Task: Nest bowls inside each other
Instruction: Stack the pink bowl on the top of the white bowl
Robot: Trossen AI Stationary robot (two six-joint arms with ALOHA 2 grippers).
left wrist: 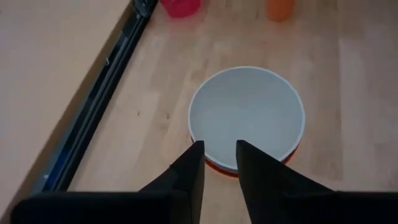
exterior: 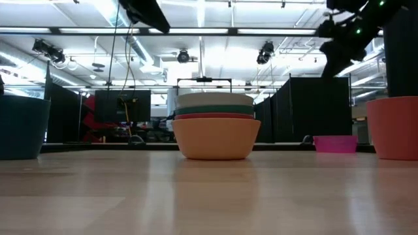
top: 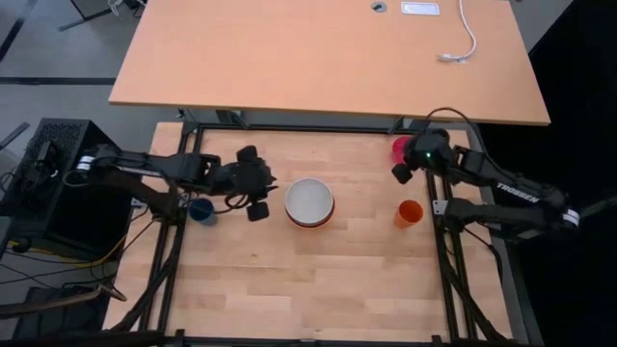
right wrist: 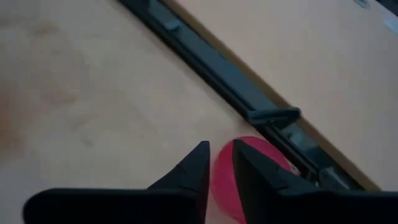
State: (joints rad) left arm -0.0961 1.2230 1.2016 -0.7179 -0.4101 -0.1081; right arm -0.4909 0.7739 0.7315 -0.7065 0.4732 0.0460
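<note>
A stack of nested bowls (top: 308, 202) stands at the table's middle. Orange is at the bottom, then red and teal, with white on top (exterior: 215, 134). The small magenta-pink bowl (top: 401, 146) sits alone on its base at the far right. My left gripper (top: 268, 185) hovers just left of the stack, open by a narrow gap (left wrist: 219, 155), with nothing between its fingers. My right gripper (top: 403, 166) hangs above the near side of the pink bowl (right wrist: 273, 155). It slants down and is also narrowly open (right wrist: 221, 155) and empty.
A small orange cup (top: 409, 213) stands right of the stack, near the right arm. A small dark blue cup (top: 201, 210) stands under the left arm. The table's dark frame rail (right wrist: 261, 115) runs just behind the pink bowl. Bare wood lies toward the near edge.
</note>
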